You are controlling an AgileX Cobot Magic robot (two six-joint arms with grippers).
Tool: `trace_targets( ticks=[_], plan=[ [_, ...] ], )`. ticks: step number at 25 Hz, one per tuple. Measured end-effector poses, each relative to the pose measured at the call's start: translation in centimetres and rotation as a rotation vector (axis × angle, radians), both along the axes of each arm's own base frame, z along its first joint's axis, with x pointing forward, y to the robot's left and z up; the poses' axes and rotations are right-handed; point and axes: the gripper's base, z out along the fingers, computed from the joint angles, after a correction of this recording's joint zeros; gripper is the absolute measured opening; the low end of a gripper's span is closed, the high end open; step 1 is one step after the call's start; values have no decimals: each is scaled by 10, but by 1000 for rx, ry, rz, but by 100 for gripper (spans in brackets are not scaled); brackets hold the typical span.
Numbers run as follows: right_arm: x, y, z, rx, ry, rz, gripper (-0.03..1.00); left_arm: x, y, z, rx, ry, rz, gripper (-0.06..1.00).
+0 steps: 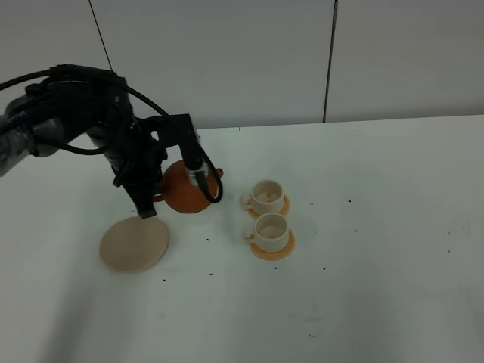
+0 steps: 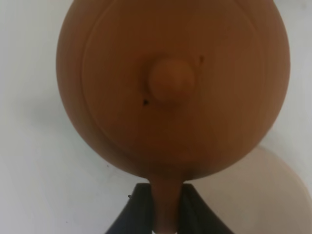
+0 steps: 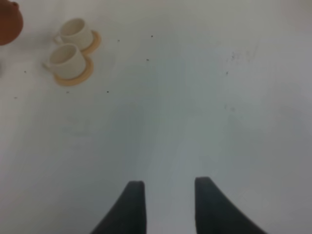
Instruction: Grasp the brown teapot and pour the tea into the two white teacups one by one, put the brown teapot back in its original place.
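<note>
My left gripper (image 1: 153,200) is shut on the loop handle of the brown teapot (image 1: 185,195), which hangs just above the table between the beige plate (image 1: 134,243) and the cups. In the left wrist view the teapot (image 2: 170,83) fills the picture, lid knob facing the camera, its handle pinched in the gripper (image 2: 165,207). The plate (image 2: 273,190) shows bare beside it. Two white teacups (image 1: 267,196) (image 1: 271,228) stand on orange coasters to the right of the pot's spout. My right gripper (image 3: 169,187) stands open over bare table, far from the cups (image 3: 75,30) (image 3: 66,56).
The white table (image 1: 378,227) carries small dark specks. A grey wall with panel seams (image 1: 330,60) runs behind the table's far edge. The left arm's black cables (image 1: 204,178) loop in front of the teapot.
</note>
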Motion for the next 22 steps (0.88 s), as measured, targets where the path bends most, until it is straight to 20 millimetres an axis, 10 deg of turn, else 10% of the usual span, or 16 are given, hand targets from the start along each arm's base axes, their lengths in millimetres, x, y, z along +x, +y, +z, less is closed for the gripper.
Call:
trace_targets(
  ticks=[22],
  plan=[
    [0, 0, 0, 1, -1, 0, 24, 32, -47, -18, 147, -69, -36, 17]
  ],
)
